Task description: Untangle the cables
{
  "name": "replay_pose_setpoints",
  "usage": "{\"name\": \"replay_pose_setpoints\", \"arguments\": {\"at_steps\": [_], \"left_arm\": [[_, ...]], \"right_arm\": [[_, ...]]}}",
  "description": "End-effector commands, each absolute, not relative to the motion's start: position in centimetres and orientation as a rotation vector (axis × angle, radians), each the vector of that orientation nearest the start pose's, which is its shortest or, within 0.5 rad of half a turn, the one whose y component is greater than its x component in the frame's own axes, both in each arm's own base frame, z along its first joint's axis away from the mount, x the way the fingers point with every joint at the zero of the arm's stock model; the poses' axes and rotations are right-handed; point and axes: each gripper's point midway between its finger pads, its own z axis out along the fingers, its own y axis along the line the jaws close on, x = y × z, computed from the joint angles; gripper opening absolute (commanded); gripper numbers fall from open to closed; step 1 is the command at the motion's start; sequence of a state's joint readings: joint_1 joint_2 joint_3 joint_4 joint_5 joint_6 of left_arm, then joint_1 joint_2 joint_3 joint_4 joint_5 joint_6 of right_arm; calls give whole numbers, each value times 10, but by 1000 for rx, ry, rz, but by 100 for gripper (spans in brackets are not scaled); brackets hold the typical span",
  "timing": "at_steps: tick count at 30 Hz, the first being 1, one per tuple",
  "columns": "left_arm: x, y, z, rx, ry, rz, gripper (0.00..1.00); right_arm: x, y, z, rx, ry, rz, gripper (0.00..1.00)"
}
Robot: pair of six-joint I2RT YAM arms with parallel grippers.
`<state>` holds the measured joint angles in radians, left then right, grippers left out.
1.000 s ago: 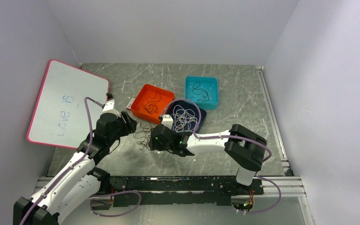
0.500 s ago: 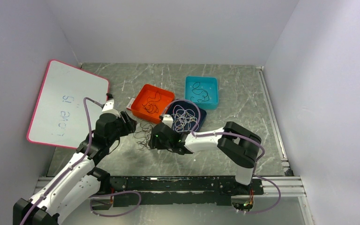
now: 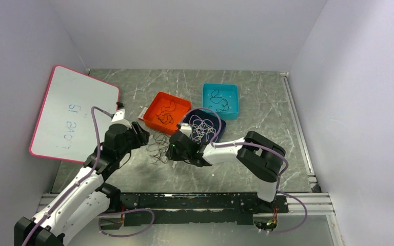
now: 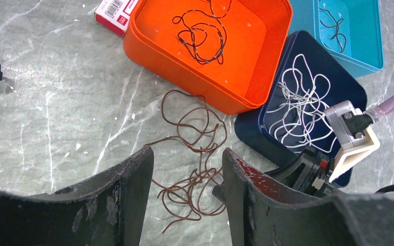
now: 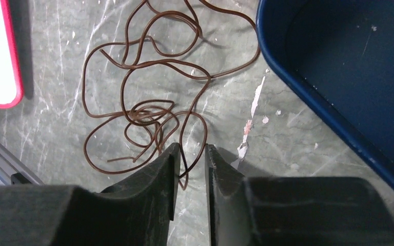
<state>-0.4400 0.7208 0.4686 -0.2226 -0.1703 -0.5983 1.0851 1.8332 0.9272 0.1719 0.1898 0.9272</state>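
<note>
White links [image 3: 79, 192], black joints [image 3: 115, 141], mauve hoses [image 3: 99, 134], scuffed jaws.

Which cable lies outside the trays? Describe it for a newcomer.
On the grey marbled table, look beside the orange square tray and the navy tray. The thin brown cable lies in loose loops, the only one on bare table, not in a tray.

3 trays clustered mid-table [image 3: 267, 133]: orange [image 3: 181, 109], teal [image 3: 220, 85], navy [image 4: 346, 84]. Pink-rimmed whiteboard [image 3: 74, 113] at left edge. Barcode box [image 4: 114, 10] touching orange.
</note>
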Motion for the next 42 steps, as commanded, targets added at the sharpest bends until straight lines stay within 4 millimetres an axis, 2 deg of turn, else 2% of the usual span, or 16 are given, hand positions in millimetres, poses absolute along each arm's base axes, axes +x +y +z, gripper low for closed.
{"name": "replay_pose_setpoints", "arguments": {"at_steps": [1,5,11,14,17,19,20,21,26,29,33,38,42], "left_arm": [[260,-115,155,-259,2016,-491,57],[259,-114,156,-260,2015,-489,57],[260,-115,157,-253,2006,-495,57],[261,-115,161,-253,1993,-497,59],[261,-115,168,-256,1960,-515,66],[261,-117,175,-250,1929,-538,71],[261,-117,179,-247,1914,-547,73],[261,-118,184,-242,1900,-557,74],[261,-119,212,-200,1822,-576,77],[258,-124,231,-143,1759,-612,81],[249,-136,256,-46,1673,-698,85],[242,-153,270,82,1636,-762,86],[241,-154,279,125,1619,-750,86]], "right_arm": [[221,406,22,-81,2407,803,24],[225,410,38,-122,2351,833,17],[232,406,72,-208,2251,813,4],[236,399,96,-266,2197,774,0],[239,391,127,-320,2139,743,0],[241,388,149,-368,2104,740,0],[240,385,154,-401,2101,740,0],[242,387,169,-425,2078,756,0],[248,379,212,-538,2024,790,0],[259,370,236,-531,1997,806,0],[269,365,271,-498,1940,926,0],[263,372,295,-646,1877,993,0],[267,365,297,-710,1881,906,0]]}}
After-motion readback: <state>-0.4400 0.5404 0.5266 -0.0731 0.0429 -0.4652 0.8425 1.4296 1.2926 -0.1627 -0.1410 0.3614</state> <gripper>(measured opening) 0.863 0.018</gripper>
